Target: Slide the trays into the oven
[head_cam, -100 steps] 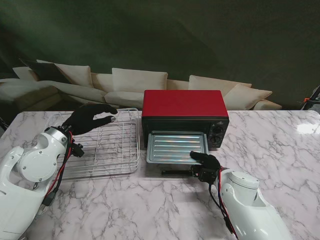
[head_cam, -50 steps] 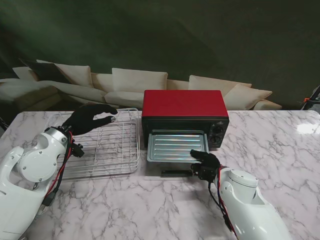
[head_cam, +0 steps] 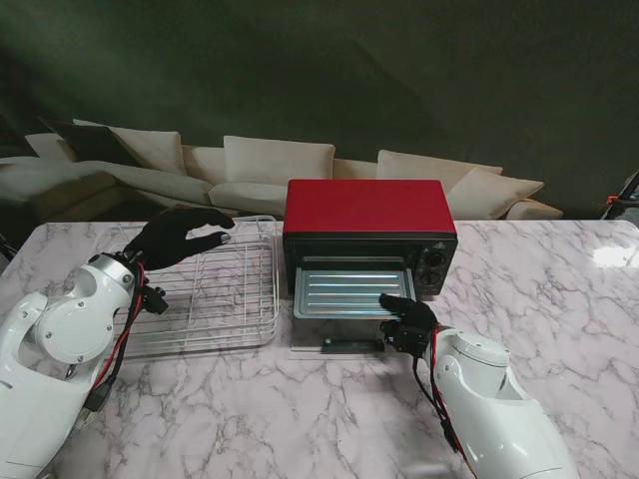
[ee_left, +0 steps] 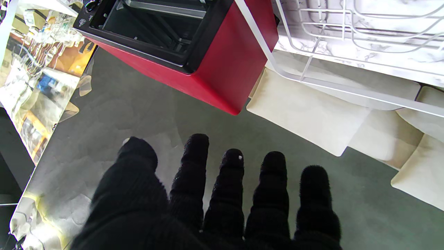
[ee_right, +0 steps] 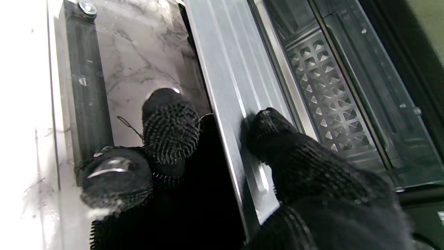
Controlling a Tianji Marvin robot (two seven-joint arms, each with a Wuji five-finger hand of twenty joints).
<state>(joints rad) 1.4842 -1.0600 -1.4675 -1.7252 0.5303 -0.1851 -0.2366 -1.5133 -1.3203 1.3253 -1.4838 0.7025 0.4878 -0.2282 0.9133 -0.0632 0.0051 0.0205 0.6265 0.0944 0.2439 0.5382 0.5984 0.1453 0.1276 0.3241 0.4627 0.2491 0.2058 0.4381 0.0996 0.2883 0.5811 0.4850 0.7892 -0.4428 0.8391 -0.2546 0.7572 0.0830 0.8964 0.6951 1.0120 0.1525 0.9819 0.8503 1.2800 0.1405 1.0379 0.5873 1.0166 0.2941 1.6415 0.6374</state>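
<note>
A red toaster oven (head_cam: 368,209) stands at the table's middle with its glass door (head_cam: 337,342) folded down. A ribbed silver baking tray (head_cam: 351,290) lies partly inside the cavity, its near edge sticking out over the door. My right hand (head_cam: 408,319) grips that edge at its right corner, thumb (ee_right: 277,139) on top and fingers (ee_right: 170,128) beneath. A white wire rack (head_cam: 215,299) rests on the table left of the oven. My left hand (head_cam: 180,235) hovers over the rack's far side, fingers apart, holding nothing.
The marble table (head_cam: 559,289) stretches to the right of the oven. Beige sofa cushions (head_cam: 278,162) lie beyond the table's far edge. The oven's control knobs (head_cam: 435,267) sit on its right front.
My right hand has moved away from me toward the oven, and the silver tray has slid deeper into the cavity. The left hand and wire rack have stayed put.
</note>
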